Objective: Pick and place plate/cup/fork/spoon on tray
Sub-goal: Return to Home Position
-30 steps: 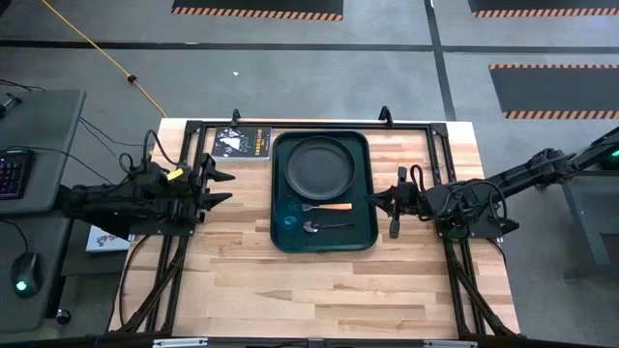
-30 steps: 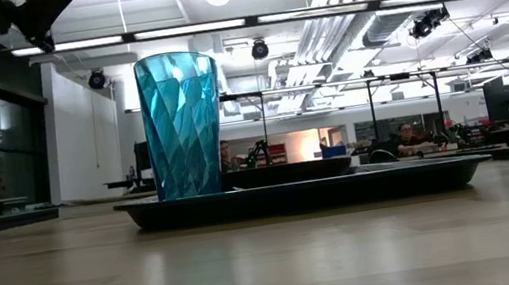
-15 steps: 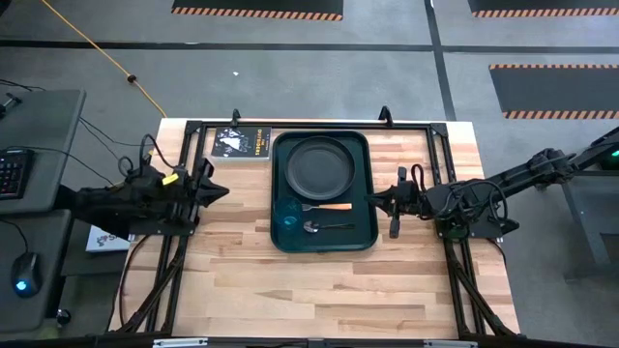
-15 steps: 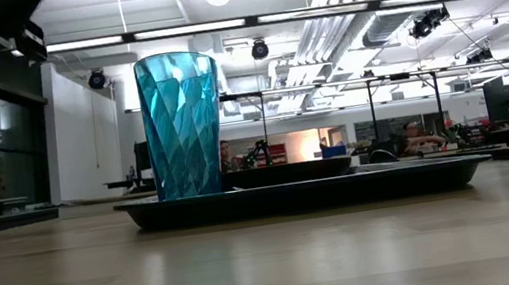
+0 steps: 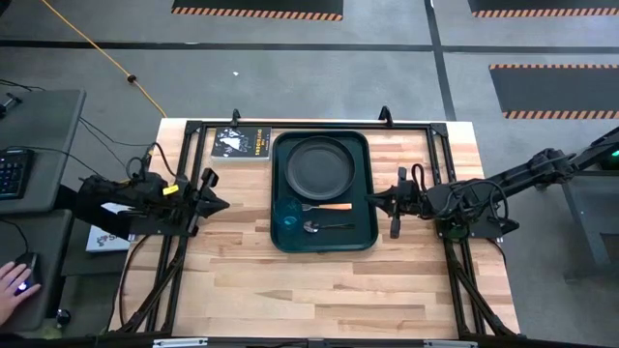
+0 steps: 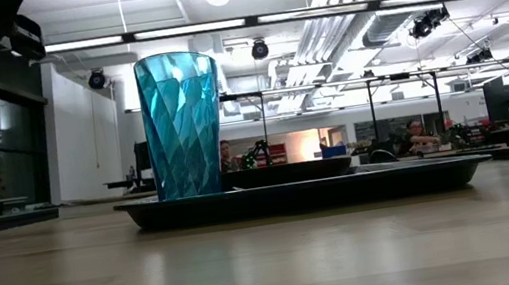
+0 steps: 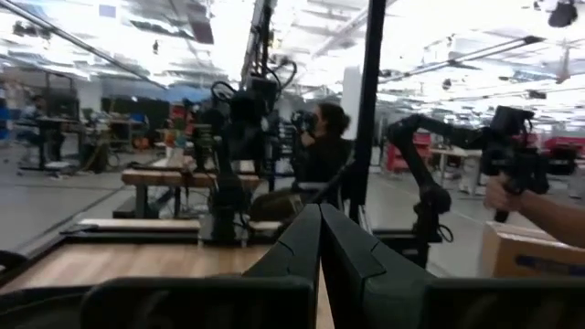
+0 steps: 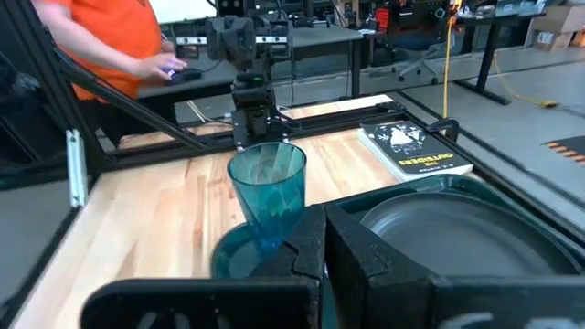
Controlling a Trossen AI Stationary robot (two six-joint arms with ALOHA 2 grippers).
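The tray [image 5: 276,188] lay on the middle of the counter [image 5: 319,290], with a black book [image 5: 242,143] just beside its left corner at one end. The plate [image 5: 320,165] filled the end of the tray next to the book. At the other end the cup [image 5: 287,221] stood upright in the left corner. The fork [image 5: 329,207] lay beside the cup, tines toward it and orange handle pointing right. The spoon [image 5: 327,228] lay alongside the fork on the side away from the plate, bowl toward the cup (the two close together, though whether they touched could not be told).

The right tool [image 5: 371,200] hung well above the tray's right rim, about in line with the fork. Its fingers were pressed together and gripped nothing. Its tip did not touch the rim.

The left tool [image 5: 222,203] was over the counter's left edge, well apart from the tray. Its fingers met with nothing between them.

Off the counter to the left, a person's hand [image 5: 12,287] rested on a mouse.
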